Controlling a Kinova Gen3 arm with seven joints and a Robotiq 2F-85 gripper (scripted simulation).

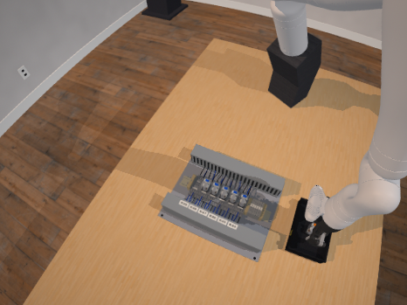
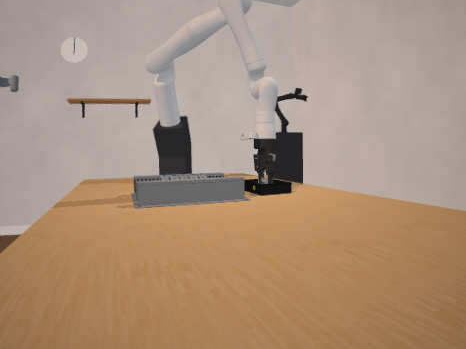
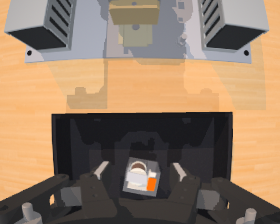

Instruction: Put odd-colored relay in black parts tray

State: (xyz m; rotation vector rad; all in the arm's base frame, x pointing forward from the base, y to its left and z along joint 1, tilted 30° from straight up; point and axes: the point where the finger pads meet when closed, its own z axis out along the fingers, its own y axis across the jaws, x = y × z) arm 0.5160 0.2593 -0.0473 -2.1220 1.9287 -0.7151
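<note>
On the wooden table [image 1: 131,249], seen from the top view, a grey relay panel [image 1: 210,233] is placed toward 9 o'clock of the black parts tray [image 1: 292,240], the two just beside each other with a strip of table between. Five relays with blue buttons [image 1: 224,190] are seated in a row in the panel's sockets, and white labels are lined up below them.

Further right, the gripper [image 1: 315,235] is held over the tray, pointing down, at the end of the white arm [image 1: 384,144]. The arm's dark pedestal [image 1: 293,72] is set at 12 o'clock of the tray, well apart from it.

In the wrist view, the panel [image 3: 81,22] is shown at 12 o'clock and the tray's wall [image 3: 63,141] spans the middle. The relay with the orange button [image 3: 141,177] is seen on the tray floor, between the fingertips with a gap on each side. The jaws are parted to a moderate width and nothing is gripped.

In the exterior view, the gripper [image 2: 263,174] is lowered into the tray [image 2: 280,187], at 3 o'clock of the panel [image 2: 187,190].
</note>
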